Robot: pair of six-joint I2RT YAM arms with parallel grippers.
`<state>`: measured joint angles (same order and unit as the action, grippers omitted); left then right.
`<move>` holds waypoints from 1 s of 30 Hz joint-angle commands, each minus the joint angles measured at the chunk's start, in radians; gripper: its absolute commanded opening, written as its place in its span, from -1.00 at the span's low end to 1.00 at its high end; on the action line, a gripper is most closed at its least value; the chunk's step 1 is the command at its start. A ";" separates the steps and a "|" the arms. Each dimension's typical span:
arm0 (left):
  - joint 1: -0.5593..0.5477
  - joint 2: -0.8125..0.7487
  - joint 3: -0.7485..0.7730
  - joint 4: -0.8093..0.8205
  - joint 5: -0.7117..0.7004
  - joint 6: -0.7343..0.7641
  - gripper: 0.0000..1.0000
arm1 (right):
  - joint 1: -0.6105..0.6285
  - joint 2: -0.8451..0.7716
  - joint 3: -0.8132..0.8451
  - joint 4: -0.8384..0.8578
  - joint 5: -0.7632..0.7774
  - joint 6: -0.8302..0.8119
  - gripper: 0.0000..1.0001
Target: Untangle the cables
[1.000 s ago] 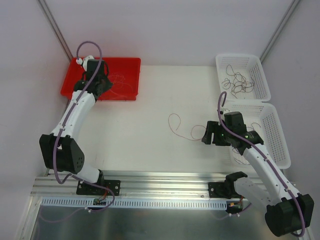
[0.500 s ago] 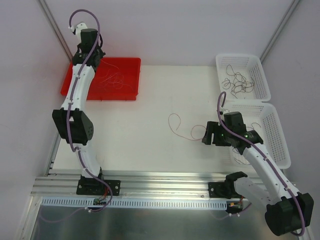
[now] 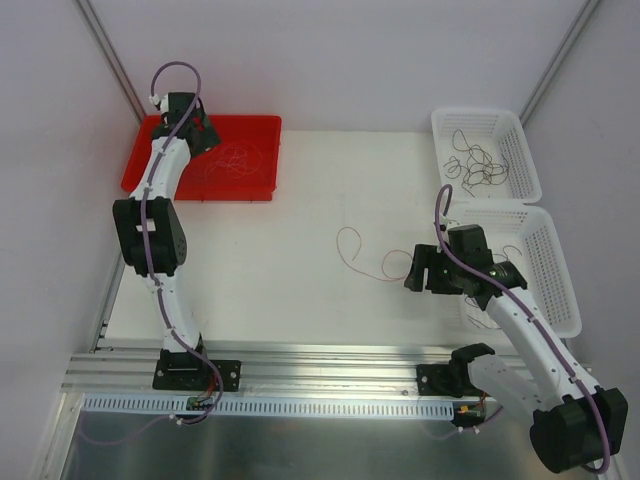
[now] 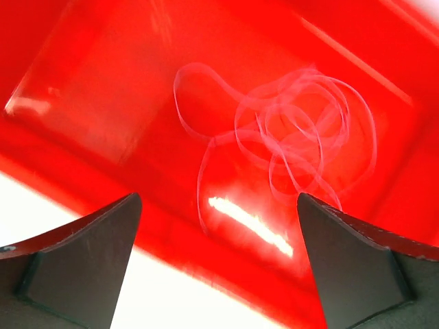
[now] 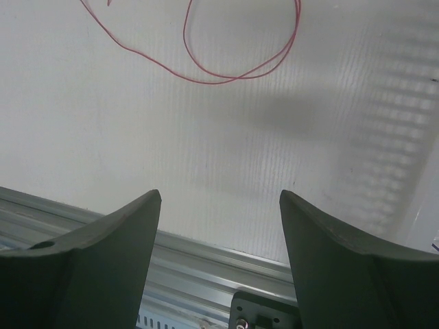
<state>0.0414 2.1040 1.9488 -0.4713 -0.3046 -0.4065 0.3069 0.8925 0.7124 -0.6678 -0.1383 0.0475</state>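
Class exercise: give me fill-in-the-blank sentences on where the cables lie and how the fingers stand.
1. The left fingers hover over the ___ tray.
2. A dark tangle lies in the far white ___.
3. A red cable lies on the ___ before the right fingers.
4. Both pairs of fingers stand ___.
Missing words: red; basket; table; open.
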 commanded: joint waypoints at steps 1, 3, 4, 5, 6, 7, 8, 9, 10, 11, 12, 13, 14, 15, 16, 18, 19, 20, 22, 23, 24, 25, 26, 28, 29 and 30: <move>-0.017 -0.212 -0.097 0.013 0.102 0.001 0.98 | 0.008 0.002 0.051 -0.009 0.016 -0.003 0.49; -0.038 -0.312 -0.202 0.013 0.146 0.002 0.98 | 0.006 0.011 0.061 0.005 0.025 0.005 0.49; -0.038 -0.349 -0.240 0.013 0.163 0.001 0.98 | 0.008 0.023 0.064 0.008 0.029 0.005 0.50; -0.069 -0.419 -0.279 0.011 0.177 -0.003 0.98 | 0.008 0.037 0.067 0.011 0.029 0.008 0.50; -0.083 -0.458 -0.366 0.011 0.202 -0.006 0.98 | 0.008 0.051 0.081 0.016 0.031 0.009 0.52; -0.096 -0.498 -0.413 0.013 0.209 -0.011 0.98 | 0.006 0.066 0.084 0.017 0.031 0.012 0.52; -0.110 -0.572 -0.456 0.011 0.222 -0.009 0.98 | 0.006 0.097 0.087 0.023 0.032 0.015 0.52; -0.141 -0.608 -0.541 0.011 0.234 -0.005 0.98 | 0.008 0.106 0.087 0.040 0.040 0.020 0.52; -0.155 -0.646 -0.585 0.013 0.255 -0.003 0.98 | 0.008 0.120 0.087 0.053 0.040 0.025 0.52; -0.170 -0.720 -0.625 0.013 0.269 0.006 0.98 | 0.009 0.141 0.087 0.083 0.033 0.026 0.52; -0.190 -0.754 -0.702 0.008 0.283 0.015 0.98 | 0.012 0.158 0.087 0.094 0.032 0.025 0.52; -0.201 -0.788 -0.743 0.007 0.295 0.018 0.98 | 0.018 0.175 0.096 0.102 0.034 0.025 0.52; -0.207 -0.858 -0.780 0.005 0.303 0.017 0.98 | 0.021 0.190 0.101 0.108 0.035 0.020 0.52; -0.212 -0.890 -0.853 0.002 0.336 0.018 0.98 | 0.029 0.232 0.108 0.122 0.043 0.015 0.51; -0.212 -0.956 -0.890 0.000 0.360 0.024 0.98 | 0.046 0.252 0.120 0.128 0.049 0.011 0.52; -0.212 -1.019 -0.993 -0.003 0.374 0.026 0.98 | 0.060 0.314 0.142 0.120 0.101 0.015 0.51; -0.212 -1.076 -1.023 -0.003 0.378 0.037 0.98 | 0.069 0.335 0.154 0.116 0.127 0.031 0.51; -0.212 -1.101 -1.078 -0.003 0.383 0.044 0.98 | 0.070 0.347 0.154 0.119 0.181 0.069 0.51; -0.212 -1.160 -1.125 -0.004 0.394 0.063 0.98 | 0.070 0.379 0.148 0.132 0.222 0.121 0.49; -0.212 -1.176 -1.161 -0.003 0.406 0.069 0.98 | 0.070 0.390 0.145 0.138 0.259 0.182 0.46; -0.212 -1.188 -1.180 -0.004 0.413 0.074 0.98 | 0.070 0.417 0.145 0.140 0.276 0.211 0.44; -0.212 -1.208 -1.194 -0.003 0.415 0.080 0.98 | 0.070 0.430 0.147 0.140 0.288 0.236 0.42; -0.212 -1.219 -1.218 -0.001 0.417 0.090 0.98 | 0.070 0.454 0.147 0.149 0.311 0.292 0.36; -0.212 -1.230 -1.238 0.003 0.415 0.107 0.98 | 0.072 0.477 0.145 0.163 0.327 0.343 0.31; -0.212 -1.230 -1.254 0.005 0.410 0.113 0.98 | 0.072 0.488 0.144 0.178 0.328 0.362 0.29; -0.212 -1.233 -1.260 0.008 0.397 0.118 0.98 | 0.074 0.499 0.144 0.186 0.327 0.405 0.26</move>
<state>-0.1696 0.8886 0.7177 -0.4881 0.0788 -0.3397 0.3759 1.3689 0.8268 -0.5240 0.1230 0.2962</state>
